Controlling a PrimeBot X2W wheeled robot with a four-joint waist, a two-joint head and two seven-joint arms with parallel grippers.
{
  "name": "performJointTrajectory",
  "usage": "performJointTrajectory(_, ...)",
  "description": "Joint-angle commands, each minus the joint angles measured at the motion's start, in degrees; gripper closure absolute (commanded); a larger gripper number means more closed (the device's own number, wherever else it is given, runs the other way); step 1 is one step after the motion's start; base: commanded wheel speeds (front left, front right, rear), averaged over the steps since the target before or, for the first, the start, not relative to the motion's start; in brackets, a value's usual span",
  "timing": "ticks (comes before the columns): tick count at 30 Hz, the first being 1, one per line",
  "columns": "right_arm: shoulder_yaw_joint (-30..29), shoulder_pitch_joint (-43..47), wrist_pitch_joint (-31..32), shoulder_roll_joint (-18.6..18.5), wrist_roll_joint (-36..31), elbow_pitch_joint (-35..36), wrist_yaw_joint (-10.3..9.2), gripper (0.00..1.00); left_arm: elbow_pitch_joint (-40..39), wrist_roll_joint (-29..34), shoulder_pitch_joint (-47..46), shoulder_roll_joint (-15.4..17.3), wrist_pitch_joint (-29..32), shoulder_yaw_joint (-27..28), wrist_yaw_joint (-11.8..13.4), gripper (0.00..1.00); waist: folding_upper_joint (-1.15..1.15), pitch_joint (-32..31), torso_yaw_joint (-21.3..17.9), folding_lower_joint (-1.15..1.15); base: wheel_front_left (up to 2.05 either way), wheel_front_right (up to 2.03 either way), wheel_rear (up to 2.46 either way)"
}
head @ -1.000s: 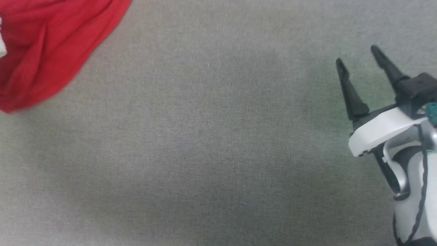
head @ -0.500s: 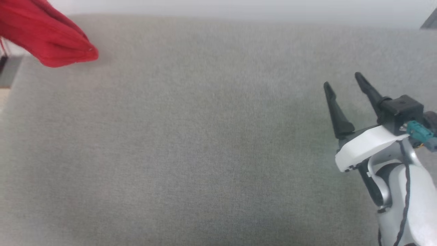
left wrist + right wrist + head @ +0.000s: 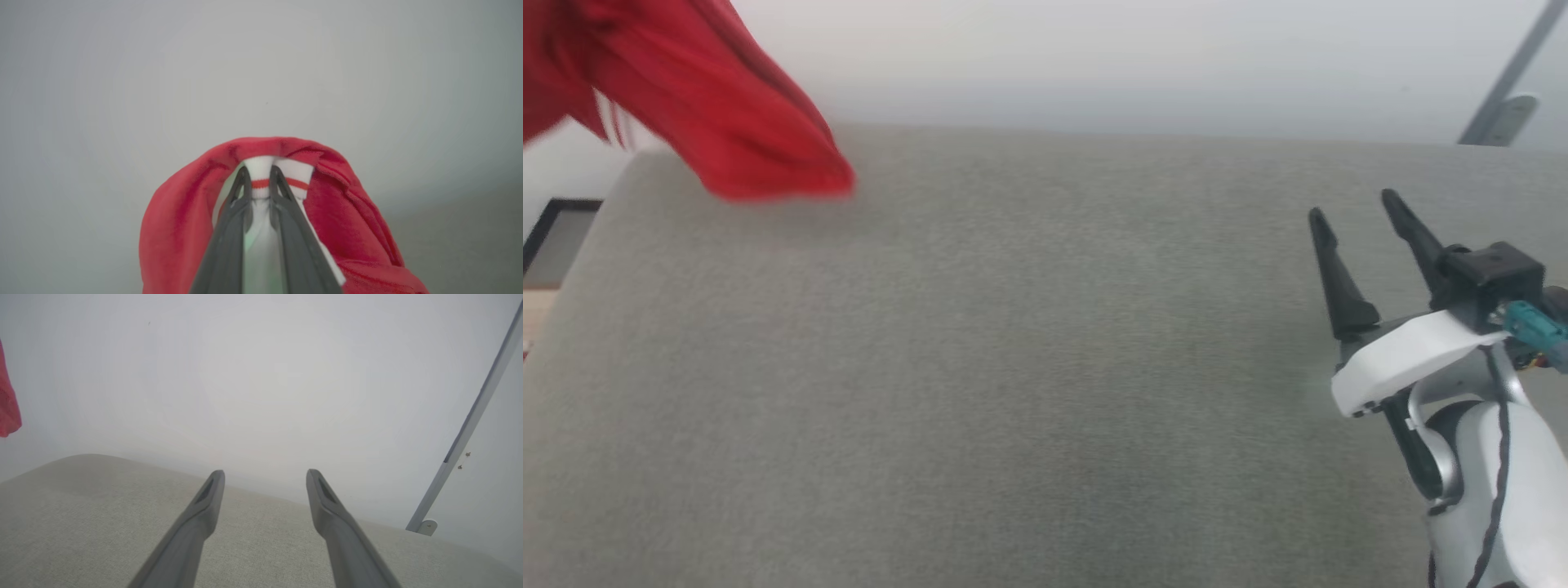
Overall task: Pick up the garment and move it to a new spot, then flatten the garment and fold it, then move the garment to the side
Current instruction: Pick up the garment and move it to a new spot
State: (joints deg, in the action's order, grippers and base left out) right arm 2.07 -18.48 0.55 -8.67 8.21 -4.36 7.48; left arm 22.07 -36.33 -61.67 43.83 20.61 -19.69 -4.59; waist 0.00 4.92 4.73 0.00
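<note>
We hold the left gripper [image 3: 259, 174] clamped on the shirt [image 3: 719, 122] at its white striped cuff, so it hangs clear above the pad's [image 3: 1013, 367] far-left corner. Right gripper [image 3: 1354, 208]: fingers apart, empty, near right edge, free for flattening.

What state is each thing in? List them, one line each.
garment: bunched, hanging in the air, gripped at its white, red-striped edge.
left hand: shut on the garment.
right hand: open, empty, over the grey surface.
</note>
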Motion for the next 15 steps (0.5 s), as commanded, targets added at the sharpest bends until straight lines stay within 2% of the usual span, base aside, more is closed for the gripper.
performJointTrajectory(1, -0.2, 0.3, -0.2, 0.1, -0.1, -0.1, 0.03, 0.00, -0.9, -0.6, 0.9, 0.2, 0.4, 0.1, 0.3, 1.00, 0.00, -0.5, -1.0, 0.00, 0.00, 0.00, 0.00)
performJointTrajectory(8, -3.7, 0.0, -0.6, -0.4, -0.8, 0.2, 0.03, 0.00, -20.0, -3.7, 9.7, 1.7, 7.7, 0.7, 6.2, 1.00, 0.00, 0.0, -5.9, 0.00, 0.00, 0.00, 0.00)
performJointTrajectory(15, -8.0, 0.4, -1.5, 0.0, -1.9, -0.1, 0.03, 0.00, -32.2, -4.7, 15.2, -0.4, 12.1, -2.2, 10.0, 1.00, 0.00, 1.3, -10.7, 0.00, 0.00, 0.00, 0.00)
